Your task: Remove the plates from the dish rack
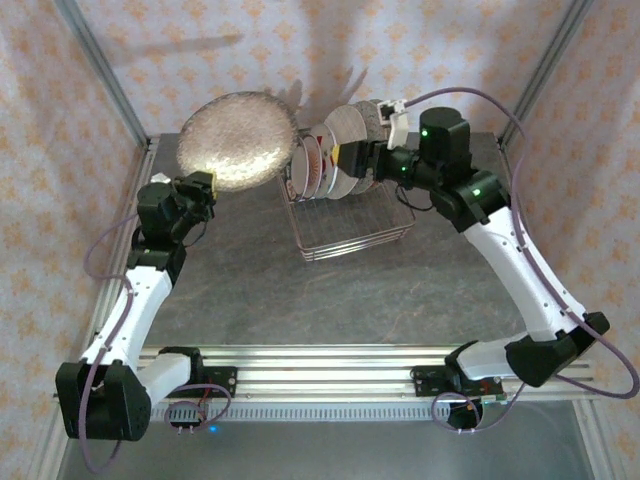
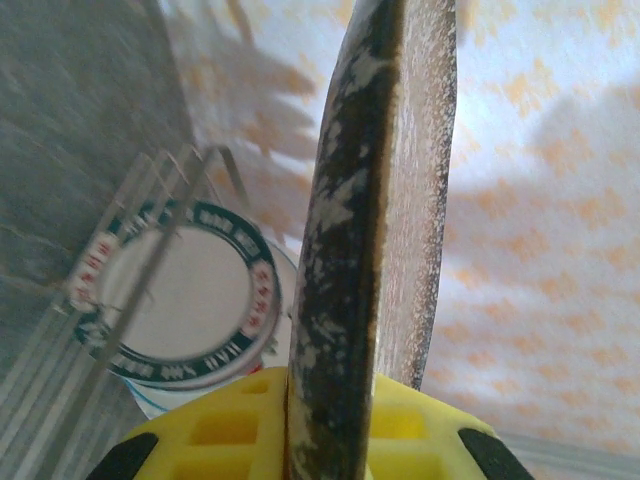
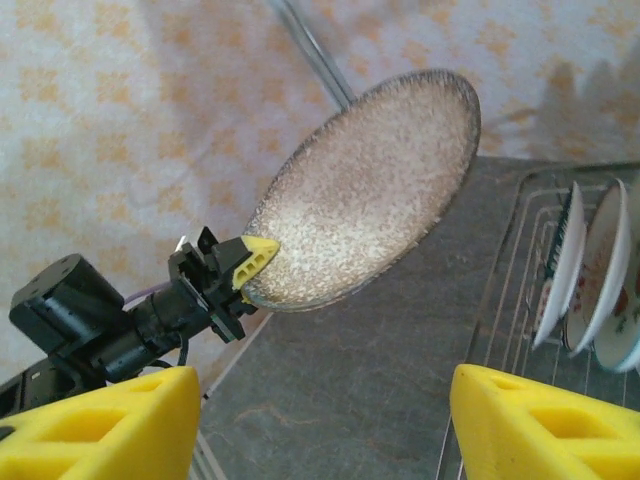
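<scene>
While left tool [image 1: 205,187] clamps plate [image 1: 237,140], arm [image 1: 138,300] raised

Bright, even light falls from above. In the top view the brown speckled plate [image 1: 237,140] glows pale towards its lower edge, and soft grey shadows lie on the back wall [image 1: 200,45] above it. The dark surface [image 1: 250,270] shows a dull sheen with no hard glare. Green lamps shine on the right arm [image 1: 470,195]. In the left wrist view the plate's rim is close and soft, while the dish rack [image 2: 170,170] and the dark-rimmed plate [image 2: 180,295] are smeared; blurred shadows cross the wall. In the right wrist view the middle is sharp, and the yellow fingers [image 3: 100,425] of the right tool [image 3: 322,400] at the bottom edge are out of focus.
</scene>
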Robot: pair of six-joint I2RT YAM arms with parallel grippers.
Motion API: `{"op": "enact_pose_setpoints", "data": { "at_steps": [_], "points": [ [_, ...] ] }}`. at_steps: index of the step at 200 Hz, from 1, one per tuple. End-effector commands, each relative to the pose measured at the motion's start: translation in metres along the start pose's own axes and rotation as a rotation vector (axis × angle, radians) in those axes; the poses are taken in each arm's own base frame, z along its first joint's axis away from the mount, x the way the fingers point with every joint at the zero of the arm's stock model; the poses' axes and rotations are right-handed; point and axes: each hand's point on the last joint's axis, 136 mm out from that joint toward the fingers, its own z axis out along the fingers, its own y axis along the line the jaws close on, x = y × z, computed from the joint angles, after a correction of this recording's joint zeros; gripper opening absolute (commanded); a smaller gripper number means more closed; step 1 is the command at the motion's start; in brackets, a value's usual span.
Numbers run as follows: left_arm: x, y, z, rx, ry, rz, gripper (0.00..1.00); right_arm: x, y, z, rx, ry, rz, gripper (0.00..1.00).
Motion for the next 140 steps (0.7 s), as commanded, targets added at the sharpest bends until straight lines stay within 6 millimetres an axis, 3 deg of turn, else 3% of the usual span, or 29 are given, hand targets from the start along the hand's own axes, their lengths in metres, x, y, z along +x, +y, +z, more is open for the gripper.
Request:
{"op": "enact_pose_setpoints", "data": {
  "at_steps": [1, 54, 58, 65, 117, 140],
  "points": [
    [-0.016, -0.074, -0.030, 0.280, -0.098, 0.087, 0.00, -0.024, 0.021, -0.002, -0.029, -0.129, -0.189, 0.69],
    [-0.054, -0.048, -0.021, 0.238, -0.209, 0.136, 0.00, -0.013, 0.036, 0.009, -0.017, -0.197, -0.330, 0.87],
    [-0.057, -0.045, -0.019, 0.232, -0.216, 0.137, 0.00, -0.011, 0.036, 0.010, -0.018, -0.194, -0.340, 0.97],
    [-0.062, -0.041, -0.017, 0.227, -0.226, 0.141, 0.00, -0.008, 0.038, 0.012, -0.024, -0.187, -0.351, 1.00],
    [-0.086, -0.013, 0.012, 0.201, -0.260, 0.170, 0.00, -0.001, 0.049, 0.019, -0.066, -0.210, -0.390, 0.99],
    [-0.097, -0.006, 0.025, 0.190, -0.267, 0.188, 0.00, -0.001, 0.042, 0.020, -0.025, -0.236, -0.411, 0.99]
  ]
}}
